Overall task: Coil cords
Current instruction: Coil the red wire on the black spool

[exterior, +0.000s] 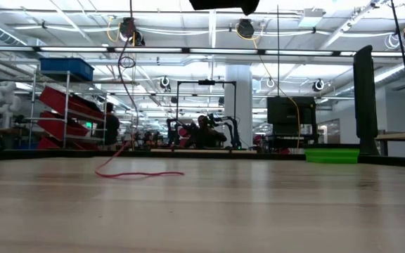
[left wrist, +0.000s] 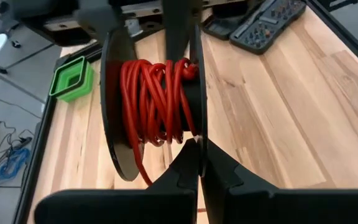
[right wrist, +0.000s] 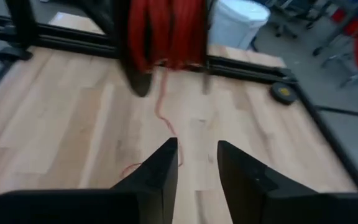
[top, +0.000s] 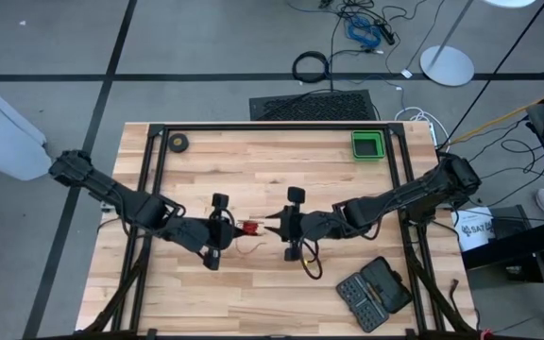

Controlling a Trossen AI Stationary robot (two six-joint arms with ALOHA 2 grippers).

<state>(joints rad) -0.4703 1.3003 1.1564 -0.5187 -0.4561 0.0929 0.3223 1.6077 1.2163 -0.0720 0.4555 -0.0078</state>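
Observation:
The cords are a red wire wound on a dark two-flanged spool [left wrist: 157, 93], which is lifted above the middle of the table [top: 250, 228]. My left gripper [left wrist: 199, 163] is shut on the spool from the table's left [top: 232, 229]. My right gripper [right wrist: 197, 158] stands open just right of the spool [top: 274, 225], facing it and holding nothing. A loose red tail [exterior: 121, 105] hangs from the spool [right wrist: 166, 31], and its end lies in a curve on the wood [exterior: 139, 173]. My left gripper pinches the lower rim of one black flange [left wrist: 197, 134] between its two fingers. The fingers come from the table's left, slanting down. The spool is clear of the table with its flanges upright, and the wire tail hangs slack below it.
A green tray [top: 367, 144] sits at the far right corner and a small dark tape roll [top: 178, 143] at the far left. An open bit case [top: 374, 291] lies near the front right. Black frame rails [top: 149, 189] run along the table's sides.

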